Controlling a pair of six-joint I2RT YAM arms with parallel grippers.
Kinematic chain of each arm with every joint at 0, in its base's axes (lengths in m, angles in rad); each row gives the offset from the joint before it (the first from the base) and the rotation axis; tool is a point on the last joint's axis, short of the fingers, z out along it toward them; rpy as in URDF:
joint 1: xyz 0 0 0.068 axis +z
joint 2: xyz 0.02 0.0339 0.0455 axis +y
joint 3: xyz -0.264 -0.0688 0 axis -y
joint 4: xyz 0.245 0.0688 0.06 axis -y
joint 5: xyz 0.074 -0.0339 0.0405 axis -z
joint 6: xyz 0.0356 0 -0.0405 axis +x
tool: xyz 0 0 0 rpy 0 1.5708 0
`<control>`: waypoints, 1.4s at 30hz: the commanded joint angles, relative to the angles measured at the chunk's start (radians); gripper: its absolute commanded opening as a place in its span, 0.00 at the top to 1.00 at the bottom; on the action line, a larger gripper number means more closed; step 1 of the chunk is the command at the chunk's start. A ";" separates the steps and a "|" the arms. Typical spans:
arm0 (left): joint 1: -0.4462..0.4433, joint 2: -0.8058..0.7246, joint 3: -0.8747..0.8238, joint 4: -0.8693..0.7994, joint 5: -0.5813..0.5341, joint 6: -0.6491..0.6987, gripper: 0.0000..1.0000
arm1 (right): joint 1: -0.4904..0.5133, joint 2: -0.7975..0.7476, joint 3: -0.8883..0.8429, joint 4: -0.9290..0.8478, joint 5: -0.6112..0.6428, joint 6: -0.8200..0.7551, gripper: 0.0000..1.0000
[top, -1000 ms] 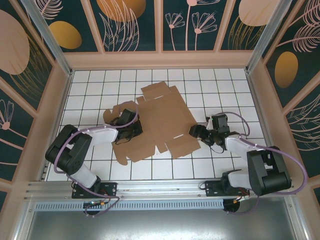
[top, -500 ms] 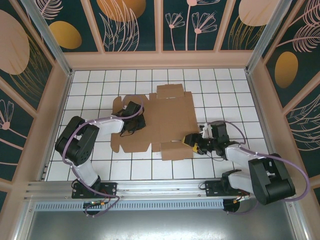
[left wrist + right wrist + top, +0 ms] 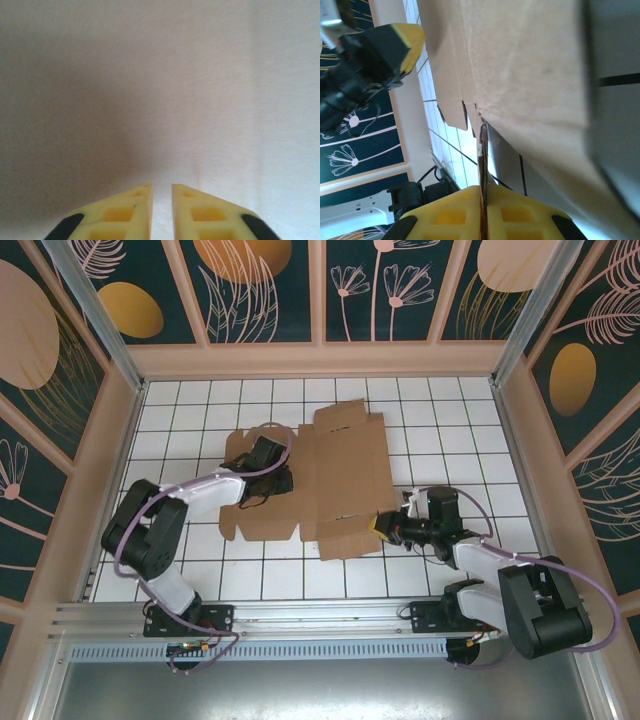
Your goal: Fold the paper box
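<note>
Brown paper box (image 3: 335, 475) lies flat on the counter (image 3: 440, 410); right hand (image 3: 483, 210) pinches its edge, left hand (image 3: 162, 207) seemingly nearly pressed together.

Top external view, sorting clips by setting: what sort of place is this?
Probably a purpose-built robot test enclosure, not a home or workshop: a white gridded table, decorated floral wall panels boxing it in, and an aluminium rail carrying two arms working a paper box.
</note>
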 commanded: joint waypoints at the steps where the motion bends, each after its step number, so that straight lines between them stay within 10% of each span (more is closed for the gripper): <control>1: -0.027 -0.104 0.052 -0.026 0.033 0.156 0.72 | -0.012 0.001 0.005 0.040 -0.015 0.039 0.93; 6: -0.169 -0.197 0.127 -0.142 -0.002 0.393 0.58 | -0.030 -0.004 0.012 0.113 -0.008 0.164 0.94; 18: -0.647 -0.193 -0.008 -0.067 -0.502 0.798 0.31 | -0.034 0.002 0.051 0.246 0.034 0.379 0.93; 28: -0.764 -0.075 -0.079 0.179 -0.783 0.962 0.18 | -0.036 0.045 0.057 0.359 0.032 0.459 0.93; 37: -0.772 0.046 -0.134 0.551 -1.034 1.193 0.30 | -0.034 0.033 0.064 0.395 0.021 0.501 0.93; 42: -0.773 0.045 -0.141 0.605 -1.079 1.222 0.59 | -0.035 0.018 0.072 0.374 0.020 0.498 0.93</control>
